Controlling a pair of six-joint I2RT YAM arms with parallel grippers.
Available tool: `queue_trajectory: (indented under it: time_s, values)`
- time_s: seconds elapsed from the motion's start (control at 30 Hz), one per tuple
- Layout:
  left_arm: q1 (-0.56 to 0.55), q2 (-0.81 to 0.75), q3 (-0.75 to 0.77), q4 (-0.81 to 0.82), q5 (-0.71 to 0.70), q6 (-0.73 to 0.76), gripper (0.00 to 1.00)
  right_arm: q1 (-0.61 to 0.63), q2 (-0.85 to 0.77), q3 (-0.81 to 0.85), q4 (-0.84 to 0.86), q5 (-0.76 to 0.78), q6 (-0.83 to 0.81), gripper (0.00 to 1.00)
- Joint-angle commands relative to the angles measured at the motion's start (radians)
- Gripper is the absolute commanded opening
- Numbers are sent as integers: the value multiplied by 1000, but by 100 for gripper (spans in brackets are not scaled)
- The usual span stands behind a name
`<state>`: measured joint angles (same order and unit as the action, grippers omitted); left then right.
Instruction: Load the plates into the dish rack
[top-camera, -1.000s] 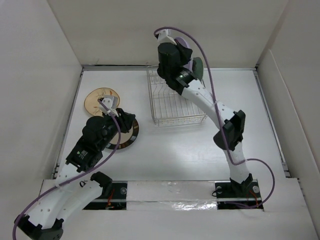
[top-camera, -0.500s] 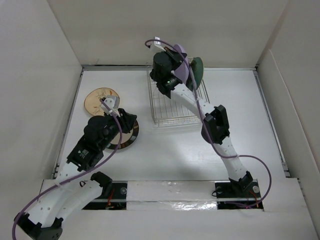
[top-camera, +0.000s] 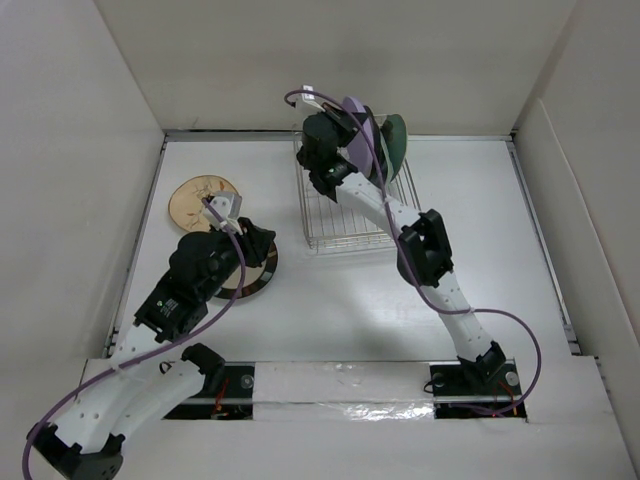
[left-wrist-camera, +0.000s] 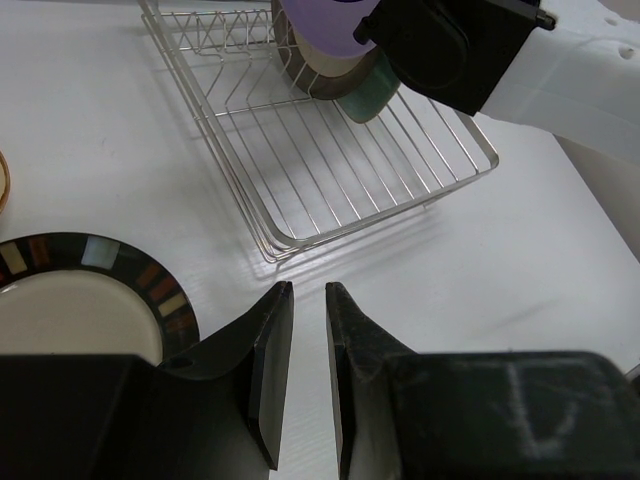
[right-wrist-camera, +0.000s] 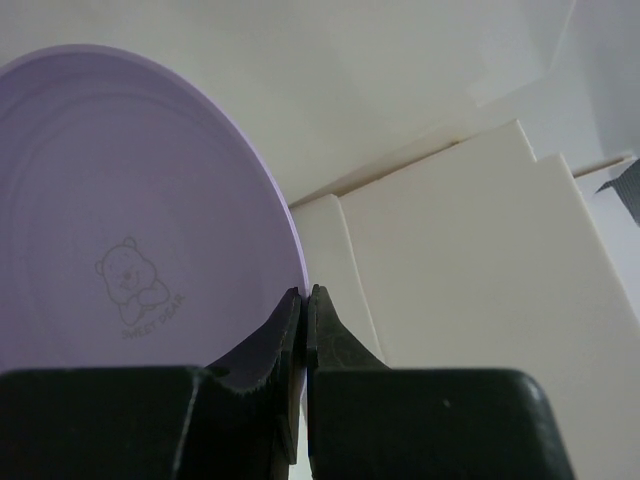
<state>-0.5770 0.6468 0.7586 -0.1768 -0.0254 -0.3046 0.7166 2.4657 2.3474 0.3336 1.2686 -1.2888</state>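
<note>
The left arm lay bent low over the near left of the white table (top-camera: 480, 220), wrist pointing toward the far right. The left gripper (left-wrist-camera: 309, 295) hovered above bare table, its black fingers parted by a narrow gap with nothing between them.

A round tan floral plate (top-camera: 190, 200) lay flat at the far left, its near edge hidden by the wrist. Just nearer, a plate with a dark multicoloured rim (left-wrist-camera: 110, 255) and a glossy cream centre lay flat. The arm covered most of it in the top view, and the frame cut it off in the left wrist view.

The dish rack (top-camera: 350, 215), a rectangle of thin silver wire with raised sides, stood at the far centre.

The right arm reached far and left over the rack. The right gripper (right-wrist-camera: 303, 295) was clamped on the rim of the lavender plate (right-wrist-camera: 130, 220), which stood on edge at the rack's far end. The plate was smooth and matt, with a faint bear outline and lettering too small to read. Whether its lower edge sat in a slot could not be determined.

Beside it, a cream plate with a brown rim (left-wrist-camera: 330, 68) and a pale green plate (left-wrist-camera: 370, 95) stood on edge in the rack.
</note>
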Motion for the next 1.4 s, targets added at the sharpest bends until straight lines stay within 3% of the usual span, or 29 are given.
queue_trajectory:
  time_s: [0.0, 0.2, 0.7, 0.93, 1.03, 1.07, 1.13, 1.27, 1.37]
  values:
    - [-14, -6, 27, 26, -21, -4, 16, -3, -13, -20, 161, 21, -166, 0]
    - [-52, -22, 31, 23, -44, -2, 16, -14, -34, -30, 217, 26, -244, 0]
    - [-153, -45, 31, 10, -94, -1, 16, 4, 81, -69, 173, 46, -231, 0]
    - [-162, -53, 28, 7, -100, -2, 16, 15, 174, 75, 153, 75, -150, 0]
    - [-162, -61, 30, 8, -105, -4, 17, 15, 159, 101, 76, 72, -23, 9]
    - [-162, -59, 31, 8, -104, -4, 17, 15, 150, 101, 61, 66, 35, 21]
    - [-162, -58, 30, 11, -100, -5, 17, 15, 121, 104, -5, 61, 101, 29]
    - [-153, -47, 27, 17, -87, -4, 17, 6, 73, 171, -252, -7, 401, 48]
    - [-133, -39, 24, 22, -74, -5, 17, -3, 33, 200, -382, -44, 520, 74]
